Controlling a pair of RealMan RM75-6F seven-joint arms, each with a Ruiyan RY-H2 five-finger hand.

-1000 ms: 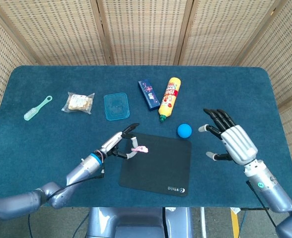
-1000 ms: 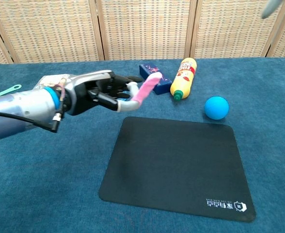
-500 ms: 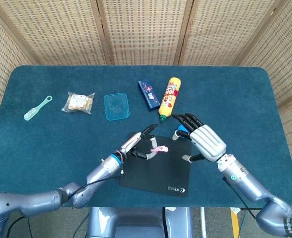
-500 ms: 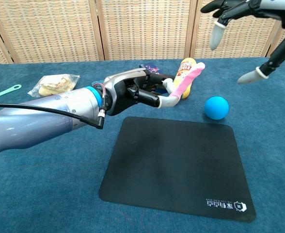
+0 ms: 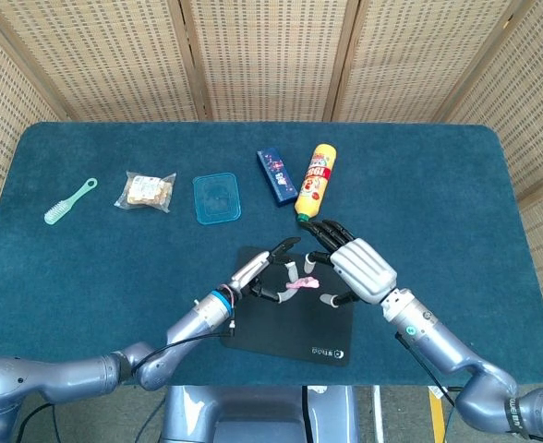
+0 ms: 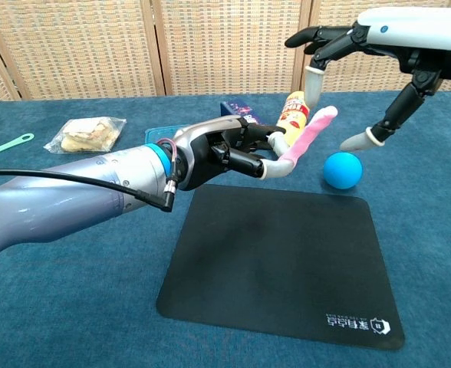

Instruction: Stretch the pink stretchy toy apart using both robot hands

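The pink stretchy toy [image 6: 308, 136] is held in the air above the black mat [image 6: 283, 261], one end pinched in the left robot hand [image 6: 225, 151], the free end slanting up toward the right robot hand [image 6: 371, 54]. That right robot hand hovers just beside the toy's upper tip with fingers spread and nothing in its grasp. The toy looks light, soft and rubbery, and it sticks up without drooping in the chest view [image 5: 299, 283]; it will likely yield readily but could slip from a shallow pinch, so the free tip is the place to take hold, well apart from the left hand's grip. The surface [image 5: 87, 268] is covered in dark blue cloth. Along its far side lie a green brush [image 5: 69, 202], a snack bag [image 5: 146, 191], a blue lid [image 5: 217, 197], a dark blue box [image 5: 276, 176] and a yellow bottle [image 5: 316, 183]; a blue ball [image 6: 342, 169] sits near the mat. Woven screens [image 5: 271, 55] close off the room behind.
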